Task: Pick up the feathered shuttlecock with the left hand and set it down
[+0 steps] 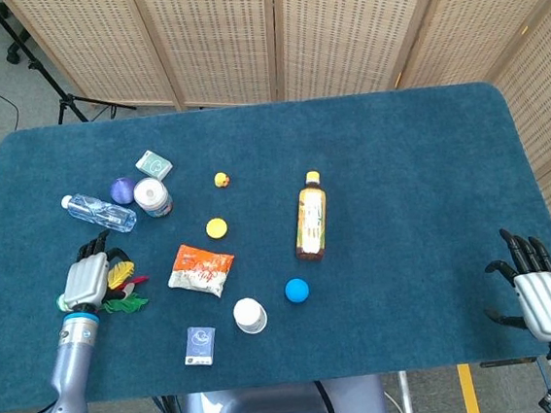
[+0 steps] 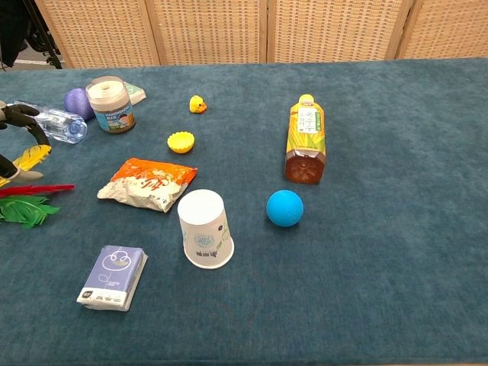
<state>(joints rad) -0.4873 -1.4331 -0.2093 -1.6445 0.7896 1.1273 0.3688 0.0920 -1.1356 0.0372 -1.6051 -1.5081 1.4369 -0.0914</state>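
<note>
At lower left of head view, left hand sits over feathered shuttlecock, fingers pointing up-frame, covering its base. Cannot tell if fingers grasp it or only rest above. Yellow, red, green feathers stick out to right of hand, lying on blue table. Chest view shows dark fingertips at left edge, above yellow feather. Orange snack bag lies near, to right. Right hand at lower right, fingers spread, holding nothing.

Left hand covers shuttlecock base; chest view crops both at edge.
</note>
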